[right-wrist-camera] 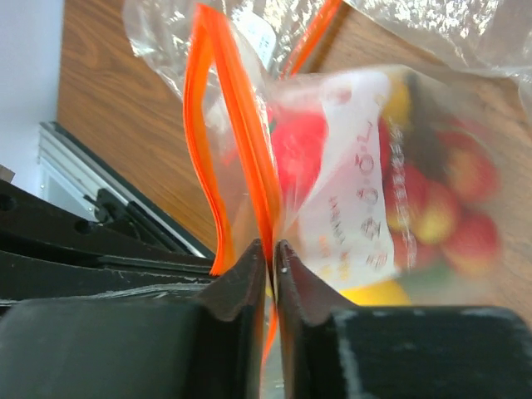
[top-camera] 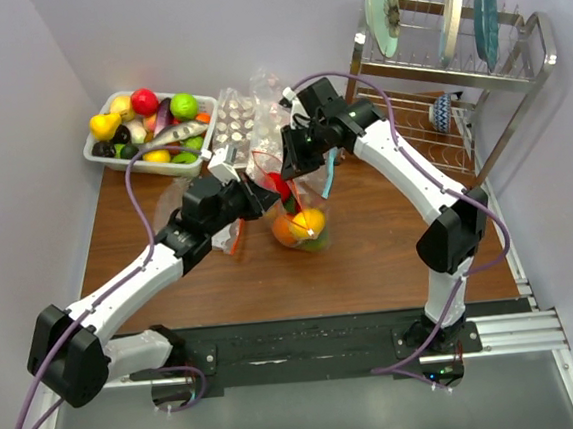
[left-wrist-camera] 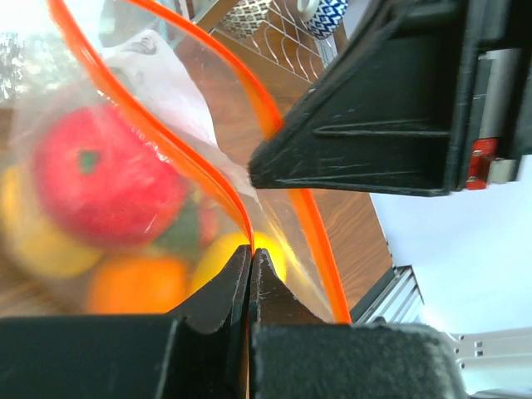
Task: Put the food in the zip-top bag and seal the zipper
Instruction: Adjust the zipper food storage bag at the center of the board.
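The clear zip-top bag (top-camera: 301,213) stands mid-table, held up between both grippers, with a red apple (left-wrist-camera: 100,179), an orange (left-wrist-camera: 137,283) and a yellow lemon (top-camera: 308,222) inside. Its orange-red zipper (left-wrist-camera: 179,158) gapes open in a loop. My left gripper (left-wrist-camera: 251,252) is shut on one zipper strip at the bag's left side. My right gripper (right-wrist-camera: 273,246) is shut on the zipper (right-wrist-camera: 241,116) at the bag's far side. The apple (right-wrist-camera: 303,154) and a printed label show through the plastic in the right wrist view.
A white tray (top-camera: 100,150) of more toy fruit sits at the back left. Crinkled clear bags (top-camera: 248,112) lie behind the held bag. A metal dish rack (top-camera: 454,59) with plates stands at the back right, with a patterned cup (top-camera: 441,113) under it.
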You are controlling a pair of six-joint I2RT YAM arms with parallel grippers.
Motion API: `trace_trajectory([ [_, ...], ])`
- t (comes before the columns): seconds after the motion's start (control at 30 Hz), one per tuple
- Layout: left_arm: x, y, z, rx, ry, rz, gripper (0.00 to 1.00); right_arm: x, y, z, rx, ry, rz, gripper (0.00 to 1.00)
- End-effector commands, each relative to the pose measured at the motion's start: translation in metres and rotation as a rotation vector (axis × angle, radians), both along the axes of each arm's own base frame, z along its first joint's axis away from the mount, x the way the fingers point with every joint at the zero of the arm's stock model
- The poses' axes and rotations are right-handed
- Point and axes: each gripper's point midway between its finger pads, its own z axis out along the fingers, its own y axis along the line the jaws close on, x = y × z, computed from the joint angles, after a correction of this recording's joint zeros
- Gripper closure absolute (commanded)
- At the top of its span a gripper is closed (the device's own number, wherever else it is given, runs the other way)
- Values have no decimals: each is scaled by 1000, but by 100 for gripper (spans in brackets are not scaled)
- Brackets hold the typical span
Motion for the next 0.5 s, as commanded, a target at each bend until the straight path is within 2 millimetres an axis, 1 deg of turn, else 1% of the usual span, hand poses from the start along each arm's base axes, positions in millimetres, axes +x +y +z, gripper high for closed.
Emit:
trace_trajectory([
  [0.0, 9, -3, 31, -148, -86, 46, 100, -5, 1, 15, 9, -56, 46, 76],
  [0.03, 9, -4, 24, -147, -79, 47, 100, -8, -2, 21, 17, -71, 43, 74],
  [0.07, 9, -4, 21, -144, -75, 46, 100, -12, -4, 13, 3, -58, 47, 72],
  [0.1, 10, -4, 17, -137, -68, 48, 100, -11, -7, 16, 5, -82, 39, 68],
  [0.13, 10, -4, 11, -128, -59, 49, 100, -14, -11, 28, 20, -117, 32, 62],
  [0.17, 10, -3, 9, -126, -59, 55, 100, -19, -14, 23, 12, -119, 39, 59],
  [0.2, 11, -2, 7, -121, -59, 61, 100, -18, -16, 27, 21, -147, 41, 54],
  [0.23, 10, 0, 6, -119, -61, 65, 100, -20, -18, 30, 22, -173, 44, 53],
  [0.27, 11, 1, 6, -115, -65, 73, 100, -26, -23, 37, 42, -215, 48, 52],
  [0.3, 11, 2, 4, -104, -67, 76, 100, -29, -26, 39, 49, -236, 48, 50],
  [0.4, 12, 5, 8, -93, -84, 80, 100, -43, -37, 55, 127, -375, 39, 50],
  [0.43, 12, 5, 9, -83, -83, 82, 100, -46, -40, 57, 153, -407, 26, 49],
  [0.47, 14, 6, 9, -75, -86, 89, 100, -46, -40, 44, 182, -441, 22, 49],
])
